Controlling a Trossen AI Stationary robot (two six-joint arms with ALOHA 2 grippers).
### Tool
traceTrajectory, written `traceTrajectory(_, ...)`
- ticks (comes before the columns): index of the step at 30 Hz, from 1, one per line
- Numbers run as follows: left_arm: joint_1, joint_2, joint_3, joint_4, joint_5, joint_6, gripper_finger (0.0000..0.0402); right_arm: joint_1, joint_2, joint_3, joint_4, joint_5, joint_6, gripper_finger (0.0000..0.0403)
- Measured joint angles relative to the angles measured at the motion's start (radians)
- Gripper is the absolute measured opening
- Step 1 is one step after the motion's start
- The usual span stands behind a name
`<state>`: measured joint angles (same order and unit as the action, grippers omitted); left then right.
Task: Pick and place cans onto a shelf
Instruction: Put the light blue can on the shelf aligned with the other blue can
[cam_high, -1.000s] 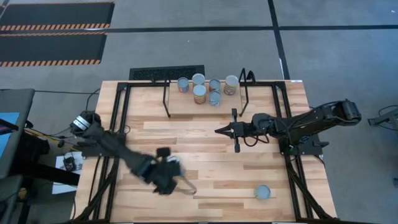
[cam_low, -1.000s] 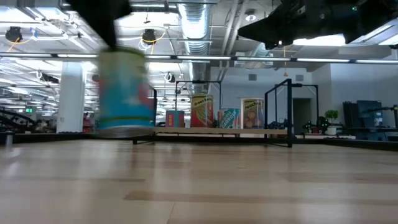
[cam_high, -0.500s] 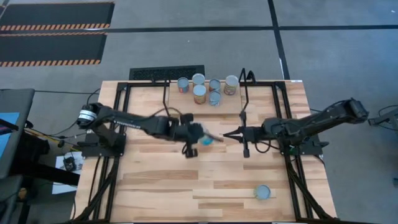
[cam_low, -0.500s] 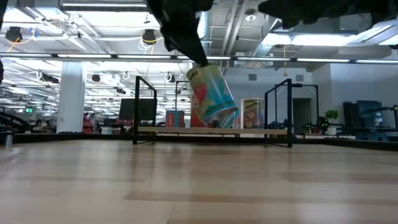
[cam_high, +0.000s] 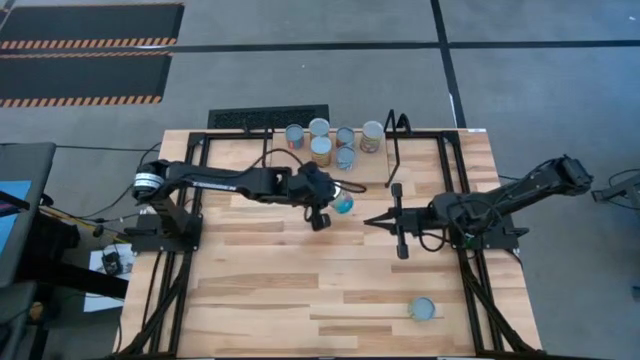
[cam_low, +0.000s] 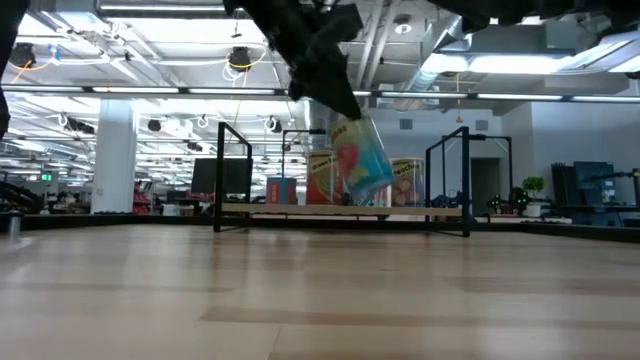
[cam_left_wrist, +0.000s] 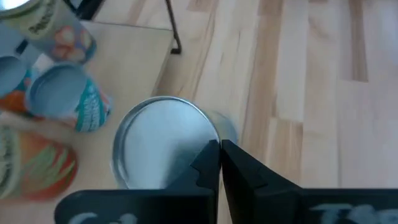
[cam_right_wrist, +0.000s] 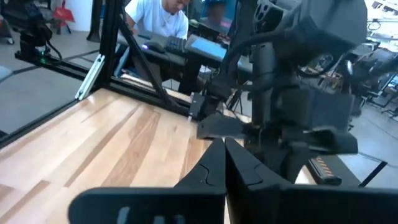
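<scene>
Left gripper (cam_high: 338, 203) has its fingers clamped on a blue-labelled can (cam_high: 343, 205), carried tilted and clear of the table (cam_high: 260, 290), just short of the shelf (cam_high: 290, 168); six cans (cam_high: 320, 128) stand on that shelf beyond the fingers; right gripper (cam_high: 372, 221) waits near mid-table, fingers pressed together, empty; one more can (cam_high: 422, 309) sits well behind it near the front edge.

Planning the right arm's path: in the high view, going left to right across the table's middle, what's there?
Left arm base → left tool shut on a blue can → right tool, shut and empty → right arm base.
</scene>
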<state>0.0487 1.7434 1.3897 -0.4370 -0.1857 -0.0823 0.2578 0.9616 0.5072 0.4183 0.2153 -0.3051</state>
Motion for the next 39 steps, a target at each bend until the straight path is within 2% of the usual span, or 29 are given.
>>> traceTrajectory(12,0.024,0.176,0.143,-0.133,0.003,0.053,0.0,0.016,-0.006,-0.002,-0.008,0.0,-0.003,0.001)
traceTrajectory(18,0.035,0.205,0.151,-0.13,-0.005,0.053,0.0,0.017,-0.006,-0.002,-0.019,-0.001,-0.007,0.0009)
traceTrajectory(23,0.037,0.207,0.151,-0.125,-0.012,0.052,0.0011,0.017,-0.006,-0.002,-0.021,0.0,-0.008,0.001)
traceTrajectory(33,0.032,0.194,0.15,-0.129,-0.009,0.101,0.006,0.017,-0.006,-0.002,-0.032,-0.001,-0.008,0.0011)
traceTrajectory(36,0.012,0.151,0.15,-0.151,-0.011,0.114,0.0063,0.018,-0.007,-0.001,-0.043,-0.001,-0.002,0.0011)
traceTrajectory(39,-0.035,0.09,0.139,-0.158,-0.058,0.12,0.0051,0.03,-0.007,-0.001,-0.053,0.0,0.004,0.001)
